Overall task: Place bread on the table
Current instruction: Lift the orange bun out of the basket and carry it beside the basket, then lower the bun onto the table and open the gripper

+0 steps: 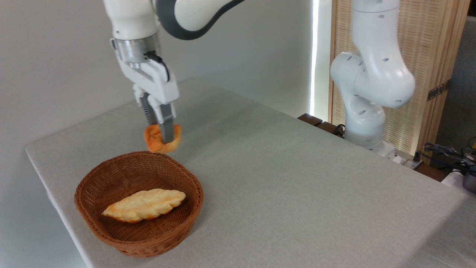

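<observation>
At the near left, one brown wicker basket (138, 204) is seen on the table (297, 178), and in it one pale braided loaf (144, 205) is laid with its long axis running from near left to far right. Just beyond the basket's far rim, one round orange bread (154, 140) is held in the air, clamped between the jaws of the gripper (160, 138), which is pointed downward. The bread is thus found directly at the fingertips, not apart from them, and it appears to be carried past the rim, over bare cloth rather than over the basket, though its height above the cloth cannot be told exactly. The coming move is judged to turn on this: open table lies below and to the right of the bun, so a lowering and a release there would be called for. Farther right, the arm's white base (366, 111) is seen at the table's far edge. One arm and one gripper are counted.
</observation>
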Controlling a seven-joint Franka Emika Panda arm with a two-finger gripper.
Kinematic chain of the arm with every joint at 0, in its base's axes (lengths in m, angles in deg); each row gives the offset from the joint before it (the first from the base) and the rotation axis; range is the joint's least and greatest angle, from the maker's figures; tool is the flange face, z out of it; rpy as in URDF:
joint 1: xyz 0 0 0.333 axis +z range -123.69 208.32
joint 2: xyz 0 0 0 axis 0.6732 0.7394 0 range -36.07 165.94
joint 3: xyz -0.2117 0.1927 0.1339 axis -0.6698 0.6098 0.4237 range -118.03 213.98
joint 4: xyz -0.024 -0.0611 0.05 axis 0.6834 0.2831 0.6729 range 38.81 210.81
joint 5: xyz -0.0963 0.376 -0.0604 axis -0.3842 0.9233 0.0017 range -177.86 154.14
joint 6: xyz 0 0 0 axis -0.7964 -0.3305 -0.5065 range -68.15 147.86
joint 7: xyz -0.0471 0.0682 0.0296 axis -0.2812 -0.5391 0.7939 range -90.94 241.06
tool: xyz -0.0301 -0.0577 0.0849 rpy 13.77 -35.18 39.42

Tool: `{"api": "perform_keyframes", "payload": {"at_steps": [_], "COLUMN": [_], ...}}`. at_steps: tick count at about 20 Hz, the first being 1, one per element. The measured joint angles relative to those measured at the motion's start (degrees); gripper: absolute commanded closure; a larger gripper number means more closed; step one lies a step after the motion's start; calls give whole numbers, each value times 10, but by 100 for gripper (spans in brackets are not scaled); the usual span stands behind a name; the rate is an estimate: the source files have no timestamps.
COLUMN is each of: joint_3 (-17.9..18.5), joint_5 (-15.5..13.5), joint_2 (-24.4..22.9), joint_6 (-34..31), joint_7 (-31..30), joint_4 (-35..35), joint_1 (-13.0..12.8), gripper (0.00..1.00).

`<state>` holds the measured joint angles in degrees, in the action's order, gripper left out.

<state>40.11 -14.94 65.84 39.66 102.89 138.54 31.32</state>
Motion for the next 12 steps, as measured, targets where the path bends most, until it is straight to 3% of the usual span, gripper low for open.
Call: {"api": "perform_keyframes", "payload": {"at_steps": [1,3,12], "joint_3": [-2,-3,-6], "joint_5": [0,-1,-1], "joint_2": [-12,-26,-26], "joint_6": [0,0,15], "joint_7": [0,0,0], "joint_4": [18,47,103], "joint_1": [-2,-9,-33], "gripper": [23,0,0]}}
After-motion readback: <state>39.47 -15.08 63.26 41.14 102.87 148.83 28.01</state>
